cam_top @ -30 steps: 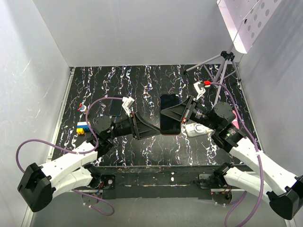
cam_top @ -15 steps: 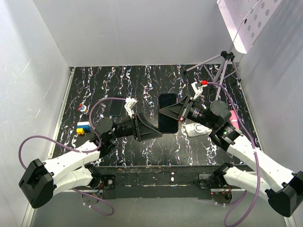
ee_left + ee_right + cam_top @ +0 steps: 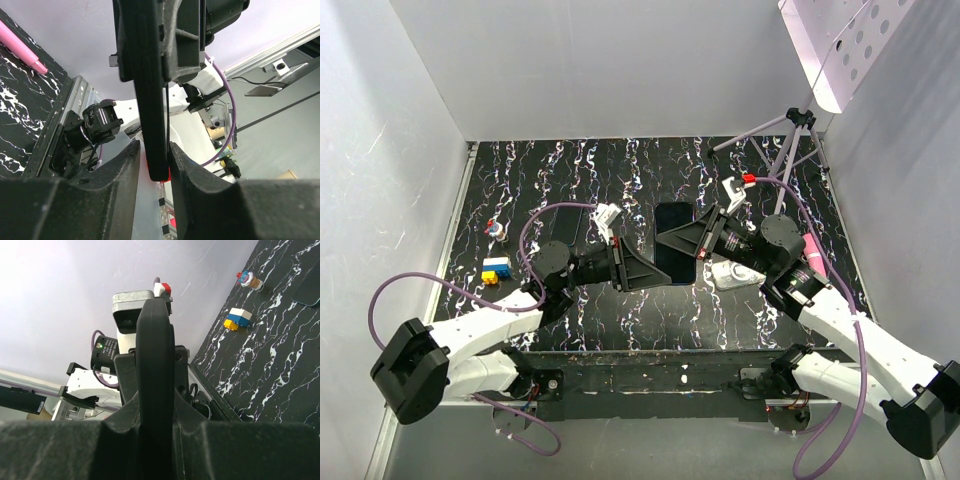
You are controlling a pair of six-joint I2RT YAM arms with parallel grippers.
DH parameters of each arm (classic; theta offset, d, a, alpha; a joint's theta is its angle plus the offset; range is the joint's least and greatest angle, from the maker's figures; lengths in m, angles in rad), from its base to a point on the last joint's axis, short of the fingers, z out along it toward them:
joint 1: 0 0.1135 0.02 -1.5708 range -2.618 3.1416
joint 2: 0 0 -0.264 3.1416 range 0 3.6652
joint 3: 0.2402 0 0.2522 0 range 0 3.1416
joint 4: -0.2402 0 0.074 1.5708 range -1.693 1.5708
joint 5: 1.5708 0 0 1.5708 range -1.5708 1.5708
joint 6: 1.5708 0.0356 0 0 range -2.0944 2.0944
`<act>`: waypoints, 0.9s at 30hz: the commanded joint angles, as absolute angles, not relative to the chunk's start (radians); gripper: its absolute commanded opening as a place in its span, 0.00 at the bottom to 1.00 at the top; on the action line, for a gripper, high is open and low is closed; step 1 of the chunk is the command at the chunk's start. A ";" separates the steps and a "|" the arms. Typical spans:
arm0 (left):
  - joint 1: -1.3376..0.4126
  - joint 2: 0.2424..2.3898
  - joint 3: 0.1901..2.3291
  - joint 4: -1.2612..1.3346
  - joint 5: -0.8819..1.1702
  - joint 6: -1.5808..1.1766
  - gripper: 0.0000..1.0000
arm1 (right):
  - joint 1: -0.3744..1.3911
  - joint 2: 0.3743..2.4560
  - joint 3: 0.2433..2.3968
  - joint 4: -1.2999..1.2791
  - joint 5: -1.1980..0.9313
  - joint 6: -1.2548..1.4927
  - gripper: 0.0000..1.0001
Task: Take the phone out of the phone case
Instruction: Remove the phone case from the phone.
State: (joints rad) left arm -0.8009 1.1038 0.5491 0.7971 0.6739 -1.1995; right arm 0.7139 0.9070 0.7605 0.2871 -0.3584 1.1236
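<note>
At the far left of the overhead view a small toy figure and a coloured block sit on the black marbled table, with a smaller dark phone lying flat a little to their right. Moving toward the middle, the left gripper reaches in from the lower left. Its fingers are narrowed onto the lower end of the phone case, one on each side, and a sliver of red shows there. The phone is held up off the table at centre frame, between the two arms. The right gripper pinches the same slab from the right, its fingers tight against both faces. Further right lie a white object and a pink pen.
</note>
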 commanded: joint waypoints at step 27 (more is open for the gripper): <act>-0.851 0.959 0.650 0.776 1.011 -0.571 0.00 | 0.738 1.149 0.638 1.006 -0.546 1.750 0.01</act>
State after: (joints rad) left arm -0.8089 0.9630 0.6285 0.5556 0.7666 -0.8551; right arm 0.7151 1.0973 0.6434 0.9382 -0.5644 1.4086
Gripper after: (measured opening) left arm 0.133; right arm 0.233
